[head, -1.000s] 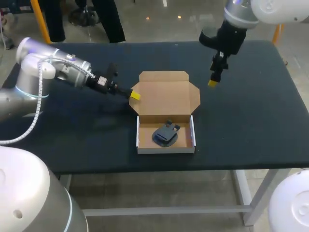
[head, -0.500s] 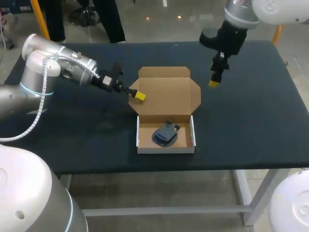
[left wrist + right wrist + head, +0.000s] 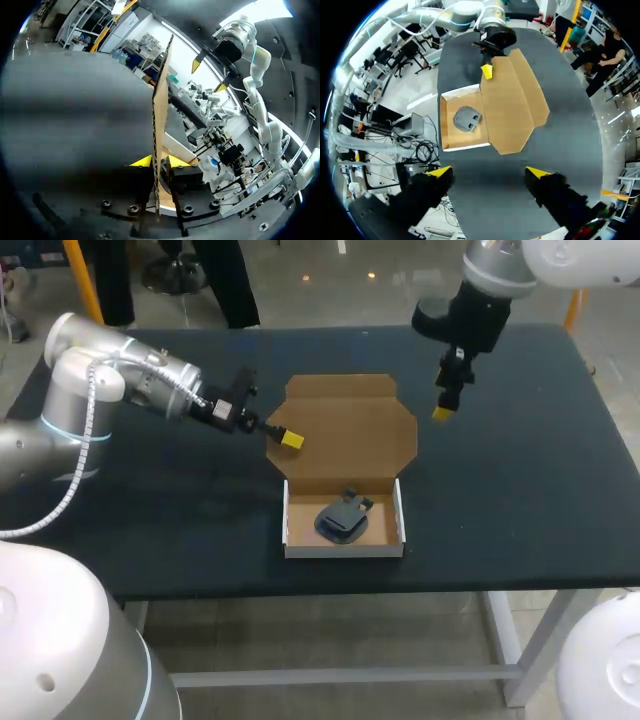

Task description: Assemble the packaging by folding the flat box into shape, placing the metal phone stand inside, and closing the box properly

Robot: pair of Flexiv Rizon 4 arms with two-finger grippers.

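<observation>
The black-topped table [image 3: 520,490] takes up most of what I see from above. On it, near the middle and towards the front edge, sits the cardboard box [image 3: 345,549]. It is folded into a shallow tray, white on the outer walls and plain brown inside.

Its lid [image 3: 350,440] is open, hinged along the tray's back wall and spread out behind it. It is a broad brown panel with angled corners and a narrow tuck flap along the far edge. I cannot tell how far it is tilted off the table.

My left arm comes in low across the table. My left gripper [image 3: 288,439] is at the lid's left edge. In the left wrist view the cardboard runs edge-on between my yellow tips, one on each side, but these jaws are still partly open around the lid.

My right gripper [image 3: 489,172] hangs above the table beyond the lid's right corner, well apart from the box. It points down, its jaws spread wide with nothing between them.

The phone stand [image 3: 343,518] lies inside the tray on its floor. It is a small dark grey piece, folded flat, apart from both grippers.
</observation>
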